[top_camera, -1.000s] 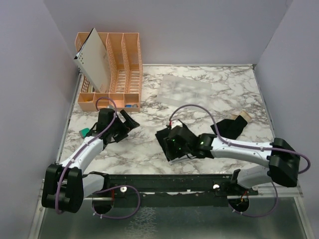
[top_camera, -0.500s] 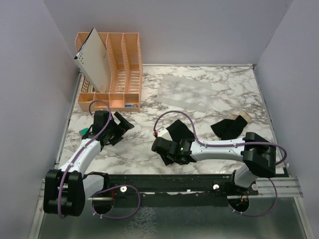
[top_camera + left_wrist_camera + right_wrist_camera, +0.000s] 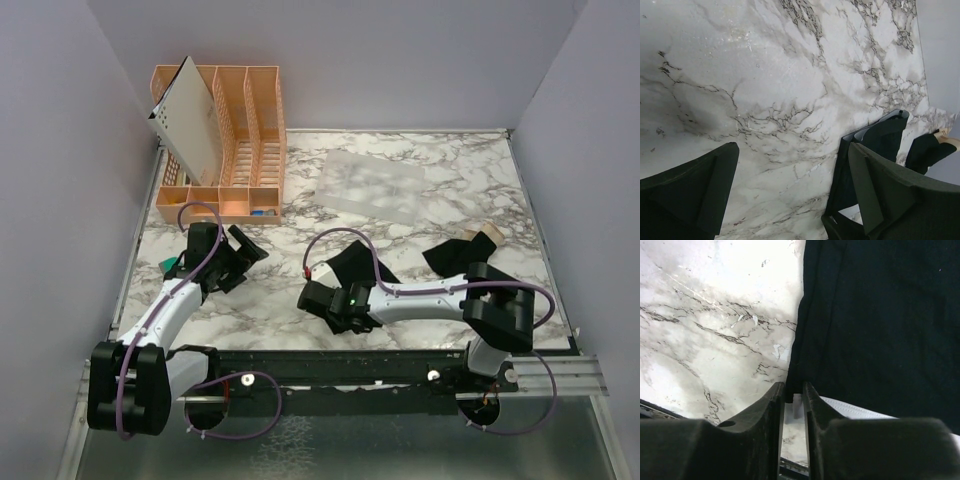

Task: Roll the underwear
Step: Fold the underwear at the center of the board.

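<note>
The right gripper [image 3: 794,387] has its fingers almost together, pinching the edge of the black underwear [image 3: 357,263], which lies flat, right of and nearer than the orange rack [image 3: 245,125]; the second underwear [image 3: 458,256], tan-banded, lies farther right of it; the left gripper [image 3: 792,150] gapes wide just in front of the rack.

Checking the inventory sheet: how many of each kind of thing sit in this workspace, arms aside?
Black underwear: 2
Peach organizer rack: 1
Grey perforated panel: 1
Frosted plastic tray: 1
Small teal object: 1
Small blue item: 1
Total: 7
</note>
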`<control>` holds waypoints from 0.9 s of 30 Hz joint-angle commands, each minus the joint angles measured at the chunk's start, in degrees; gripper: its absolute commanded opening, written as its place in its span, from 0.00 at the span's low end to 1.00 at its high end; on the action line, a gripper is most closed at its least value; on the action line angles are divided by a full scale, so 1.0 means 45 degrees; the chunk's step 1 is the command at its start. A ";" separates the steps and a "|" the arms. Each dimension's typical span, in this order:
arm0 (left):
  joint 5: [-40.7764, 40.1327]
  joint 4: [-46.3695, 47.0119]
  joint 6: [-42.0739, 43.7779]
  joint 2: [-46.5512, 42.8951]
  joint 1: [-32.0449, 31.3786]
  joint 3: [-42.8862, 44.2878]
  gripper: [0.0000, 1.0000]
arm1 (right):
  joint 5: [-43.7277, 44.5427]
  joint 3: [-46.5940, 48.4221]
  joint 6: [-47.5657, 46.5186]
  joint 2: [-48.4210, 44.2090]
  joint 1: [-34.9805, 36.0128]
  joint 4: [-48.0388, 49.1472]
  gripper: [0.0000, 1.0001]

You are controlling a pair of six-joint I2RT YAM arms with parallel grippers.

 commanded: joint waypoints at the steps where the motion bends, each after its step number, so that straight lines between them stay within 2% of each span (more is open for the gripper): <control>1: -0.0130 -0.0065 0.0187 -0.0209 0.0123 0.0021 0.97 | 0.0340 0.0042 0.0077 0.0608 0.0102 -0.0696 0.21; 7: 0.1514 0.1490 0.0305 -0.0008 0.0112 -0.0231 0.88 | 0.0696 -0.0087 0.0125 0.0410 0.0103 -0.0888 0.01; 11: 0.2471 0.2162 0.0373 0.0664 -0.0020 -0.0173 0.84 | 0.0463 -0.0138 0.0277 0.0071 0.0102 -0.0485 0.00; 15: 0.2771 0.2281 0.0705 0.1546 -0.0827 0.0089 0.81 | -0.0349 -0.0483 0.0565 -0.0693 -0.0061 0.0536 0.00; 22: 0.1812 0.3863 -0.0614 0.2819 -0.3144 0.0054 0.80 | -0.1662 -0.2283 0.1369 -0.2092 -0.0394 0.3601 0.00; 27: 0.1133 0.4589 -0.1584 0.4511 -0.4299 0.0527 0.76 | -0.1811 -0.2419 0.1534 -0.1807 -0.0395 0.3561 0.00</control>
